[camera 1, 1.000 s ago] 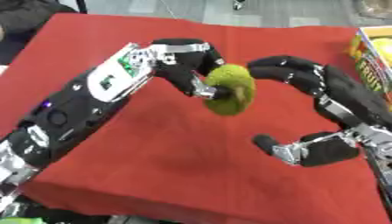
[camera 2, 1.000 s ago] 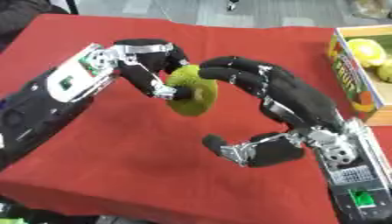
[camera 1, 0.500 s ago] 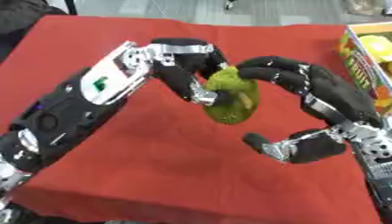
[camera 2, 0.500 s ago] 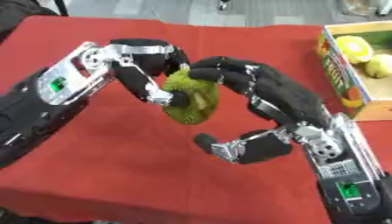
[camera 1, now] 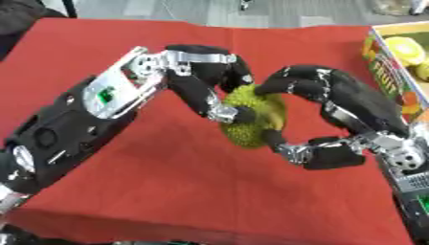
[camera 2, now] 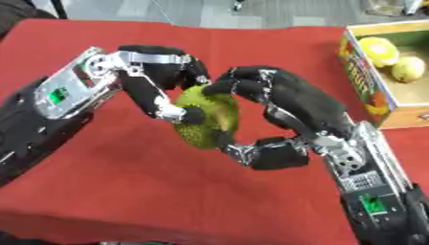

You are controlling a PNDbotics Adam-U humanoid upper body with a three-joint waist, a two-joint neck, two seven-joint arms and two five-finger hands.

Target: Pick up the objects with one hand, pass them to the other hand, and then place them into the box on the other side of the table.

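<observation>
Right eye view: spiky green oval fruit (camera 2: 208, 120) in curled fingers of left hand (camera 2: 167, 81) and right hand (camera 2: 276, 100).

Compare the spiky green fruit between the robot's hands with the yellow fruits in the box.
The spiky green fruit is bumpy and green; the yellow fruits look smooth. The spiky green fruit is held above the red table between the left hand and right hand; the yellow fruits lie in the box. Both are rounded.

At frame centre, a spiky green fruit (camera 2: 207, 122) is gripped between left hand (camera 2: 172, 81) and right hand (camera 2: 281, 103).
</observation>
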